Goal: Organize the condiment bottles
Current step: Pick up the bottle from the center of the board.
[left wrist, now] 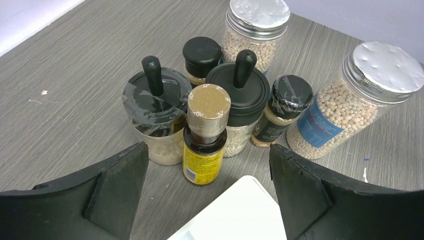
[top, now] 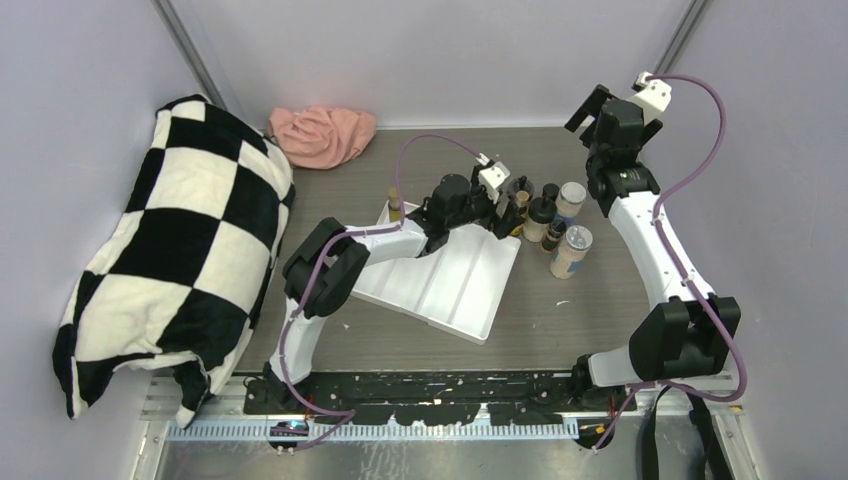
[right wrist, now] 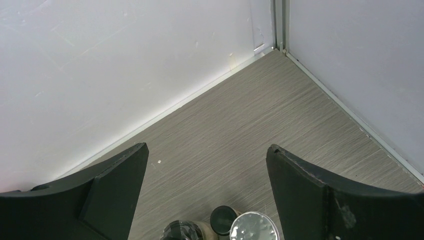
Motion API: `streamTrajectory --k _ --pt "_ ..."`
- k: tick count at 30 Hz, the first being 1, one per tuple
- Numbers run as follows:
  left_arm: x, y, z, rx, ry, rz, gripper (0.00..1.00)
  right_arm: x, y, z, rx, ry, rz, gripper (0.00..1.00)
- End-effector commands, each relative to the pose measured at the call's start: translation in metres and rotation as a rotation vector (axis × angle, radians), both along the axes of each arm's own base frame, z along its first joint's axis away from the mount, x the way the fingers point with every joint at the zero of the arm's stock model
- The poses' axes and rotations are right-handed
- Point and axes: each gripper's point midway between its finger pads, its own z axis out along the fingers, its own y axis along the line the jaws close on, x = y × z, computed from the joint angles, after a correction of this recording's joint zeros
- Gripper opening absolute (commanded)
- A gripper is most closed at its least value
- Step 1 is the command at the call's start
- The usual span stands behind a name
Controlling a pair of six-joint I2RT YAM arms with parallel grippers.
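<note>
Top view: our left tool [top: 503, 214] hung over the white tray [top: 450, 290], facing the condiment bottles [top: 550, 225] clustered on the desk [top: 560, 320].
Left wrist: jaws spread, empty, framing the brown-capped yellow bottle [left wrist: 202, 160]; we judged the pick pending: advance, then close.
Right wrist: right tool [right wrist: 206, 149] released, empty, raised above the desk's corner.

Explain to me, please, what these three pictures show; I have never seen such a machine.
Two robot arms stand at a table's edge. One picture looks down from above; the other two come from a camera on each wrist, so the black fingers below are that arm's own claw. On the table: a white divided tray, a cluster of spice jars and bottles, a checkered pillow, a pink cloth. The left claw faces a yellow-labelled bottle; the right claw points at the far corner. Both are open, holding nothing.
</note>
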Motion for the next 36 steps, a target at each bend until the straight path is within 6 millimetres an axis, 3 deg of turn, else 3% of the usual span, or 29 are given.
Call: streamTrajectory --k 1,7,19,36 --pt "0.001 -0.015 0.028 -0.068 -0.072 -0.027 0.90 0.005 -0.006 0.034 -0.007 -0.090 -0.015 0.94" --pt "0.005 -0.021 0.024 -0.087 -0.085 -0.014 0.89 0.007 -0.006 0.036 -0.009 -0.095 -0.012 0.94" --pt "0.010 -0.026 0.035 -0.151 -0.137 0.036 0.84 0.012 -0.005 0.029 -0.010 -0.083 -0.006 0.94" --pt "0.016 -0.029 0.029 -0.181 -0.147 0.077 0.77 0.018 -0.002 0.025 0.003 -0.083 0.008 0.94"
